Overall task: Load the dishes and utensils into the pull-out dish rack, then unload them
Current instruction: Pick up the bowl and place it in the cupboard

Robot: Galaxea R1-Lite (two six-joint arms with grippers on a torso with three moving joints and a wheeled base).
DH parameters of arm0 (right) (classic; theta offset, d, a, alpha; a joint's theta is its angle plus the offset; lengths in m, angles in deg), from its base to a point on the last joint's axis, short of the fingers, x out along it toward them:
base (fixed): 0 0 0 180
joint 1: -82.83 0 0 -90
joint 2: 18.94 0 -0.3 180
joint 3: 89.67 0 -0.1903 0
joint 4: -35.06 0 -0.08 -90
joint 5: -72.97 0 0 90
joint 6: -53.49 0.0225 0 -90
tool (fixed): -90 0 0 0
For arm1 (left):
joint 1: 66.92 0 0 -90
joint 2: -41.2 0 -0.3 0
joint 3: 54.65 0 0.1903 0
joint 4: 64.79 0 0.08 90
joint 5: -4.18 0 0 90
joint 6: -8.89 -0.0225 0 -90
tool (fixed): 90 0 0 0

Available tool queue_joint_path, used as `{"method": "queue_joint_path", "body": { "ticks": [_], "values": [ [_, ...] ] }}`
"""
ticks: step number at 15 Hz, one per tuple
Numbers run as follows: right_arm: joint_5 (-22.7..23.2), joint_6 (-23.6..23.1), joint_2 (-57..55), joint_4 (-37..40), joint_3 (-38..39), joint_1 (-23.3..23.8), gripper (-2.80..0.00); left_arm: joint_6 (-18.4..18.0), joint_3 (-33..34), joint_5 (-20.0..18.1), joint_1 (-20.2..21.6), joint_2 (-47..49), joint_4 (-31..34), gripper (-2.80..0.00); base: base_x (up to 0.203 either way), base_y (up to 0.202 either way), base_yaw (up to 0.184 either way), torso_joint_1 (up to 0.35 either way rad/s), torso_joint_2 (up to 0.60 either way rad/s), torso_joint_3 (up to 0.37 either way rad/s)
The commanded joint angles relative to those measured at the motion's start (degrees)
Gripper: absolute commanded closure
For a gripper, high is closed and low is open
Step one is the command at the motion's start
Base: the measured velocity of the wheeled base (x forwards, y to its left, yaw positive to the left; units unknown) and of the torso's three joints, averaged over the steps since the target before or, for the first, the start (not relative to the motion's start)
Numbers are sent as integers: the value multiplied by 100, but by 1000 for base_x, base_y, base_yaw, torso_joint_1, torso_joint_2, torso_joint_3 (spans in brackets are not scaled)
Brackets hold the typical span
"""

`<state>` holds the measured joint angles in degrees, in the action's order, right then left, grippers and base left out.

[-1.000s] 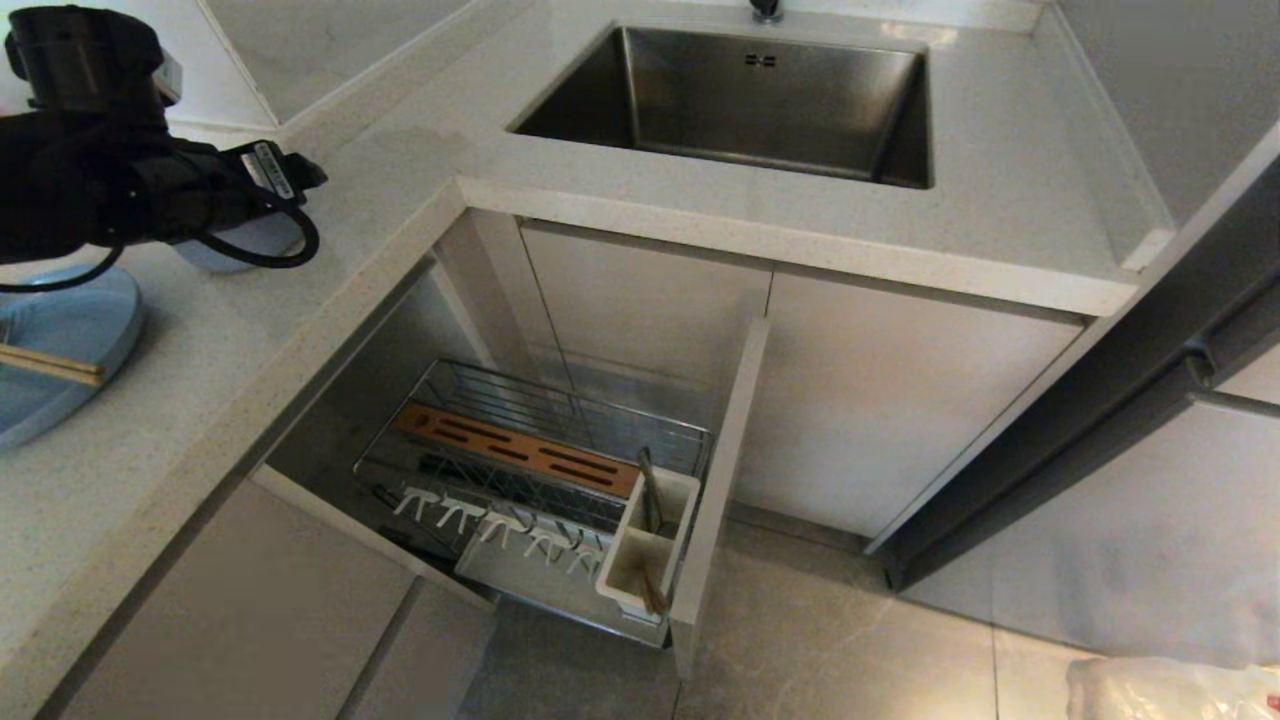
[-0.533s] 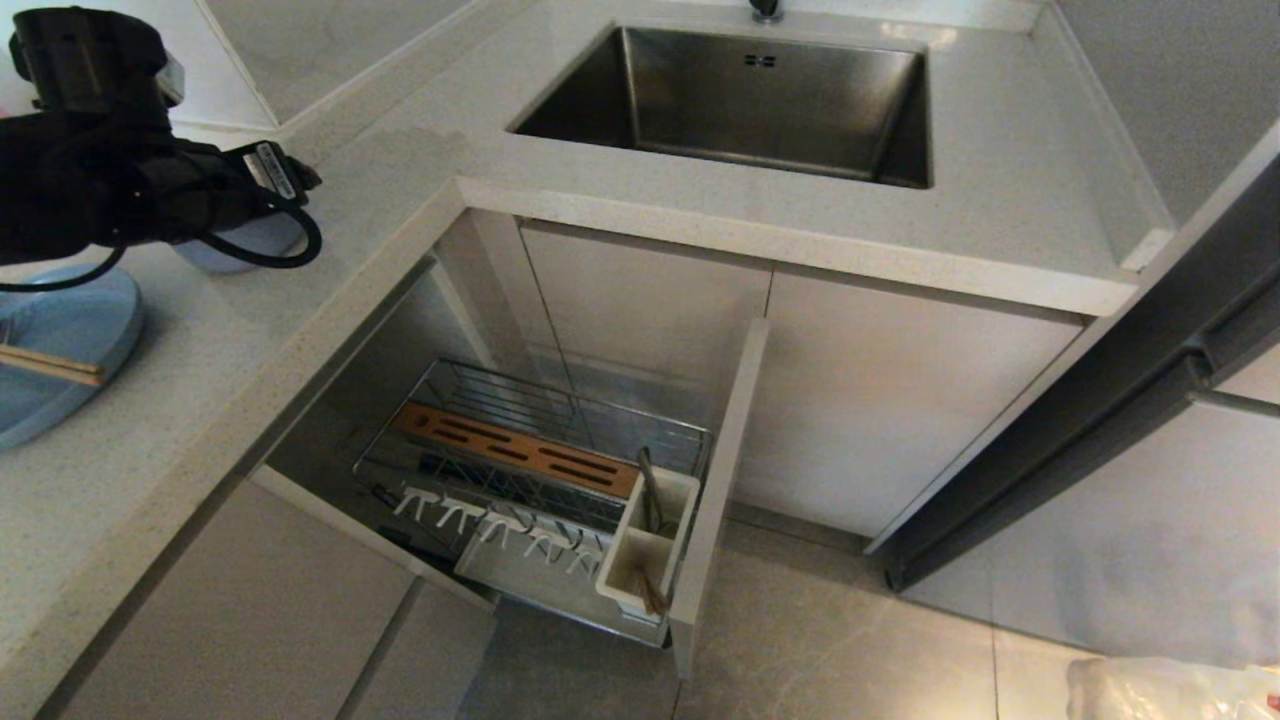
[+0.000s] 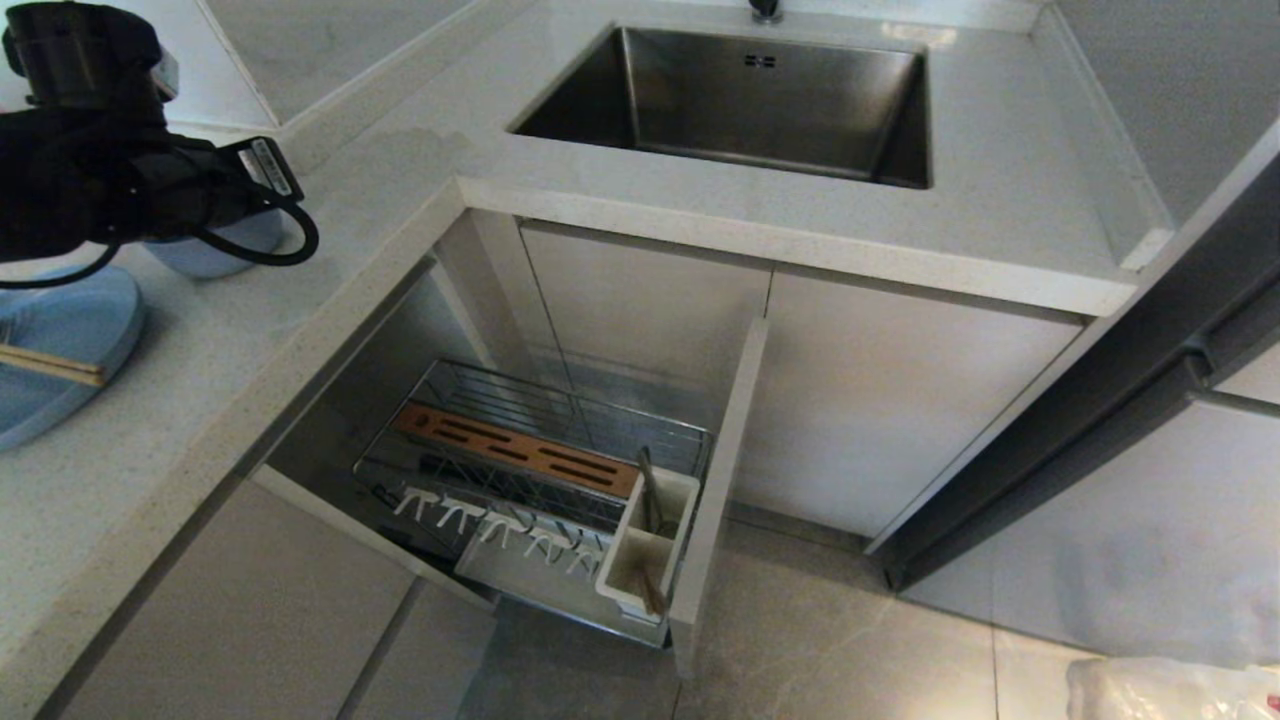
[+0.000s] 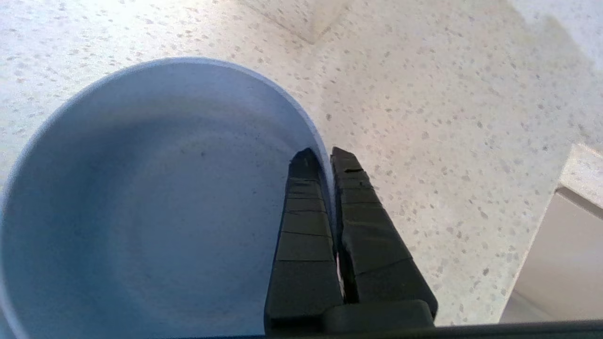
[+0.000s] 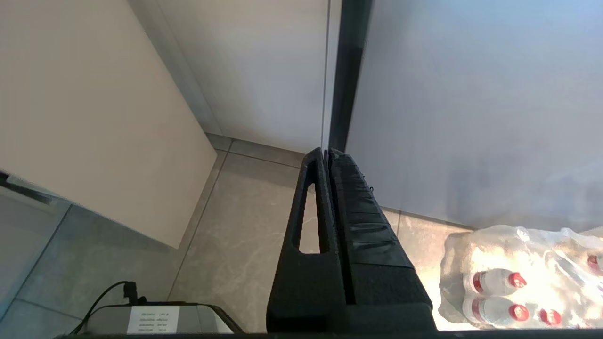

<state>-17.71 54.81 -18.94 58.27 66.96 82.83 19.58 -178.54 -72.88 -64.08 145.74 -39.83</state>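
Observation:
In the left wrist view my left gripper (image 4: pixel 325 157) is shut on the rim of the pale-blue bowl (image 4: pixel 155 202), one finger inside and one outside. In the head view the bowl (image 3: pixel 215 250) sits on the countertop at far left, mostly hidden under my left arm (image 3: pixel 120 190). Beside it lies the pale-blue plate (image 3: pixel 60 330) with wooden chopsticks (image 3: pixel 50 365) across it. The pull-out dish rack (image 3: pixel 520 465) stands open below the counter; a slim metal utensil (image 3: pixel 648 490) stands in its white cup (image 3: pixel 645 550). My right gripper (image 5: pixel 326 153) hangs shut and empty over the floor.
The steel sink (image 3: pixel 760 100) is set in the countertop (image 3: pixel 420 170) behind the rack. The rack's beige front panel (image 3: pixel 715 500) juts out over the tiled floor. A wrapped pack of water bottles (image 5: pixel 518 278) lies on the floor at the right.
Under my left wrist the bowl has shifted slightly left and more of its side shows. The arm itself has hardly moved; the rack is unchanged.

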Motion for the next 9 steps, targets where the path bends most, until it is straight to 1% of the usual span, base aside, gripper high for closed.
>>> {"method": "queue_joint_path", "body": {
  "ticks": [1, 5, 9],
  "values": [
    [-2, 0, -9, -2, 0, 0, 0, 8, 11, 2, 6, -67, 7, 0, 0, 0, 0, 0, 0, 0],
    [-2, 0, -4, -2, 0, 0, 0, -18, 214, -57, 3, -473, 31, 0, 0, 0, 0, 0, 0, 0],
    [-2, 0, -1, -2, 0, 0, 0, 23, 533, -289, -30, -1260, 24, 0, 0, 0, 0, 0, 0, 0]
  ]
}}
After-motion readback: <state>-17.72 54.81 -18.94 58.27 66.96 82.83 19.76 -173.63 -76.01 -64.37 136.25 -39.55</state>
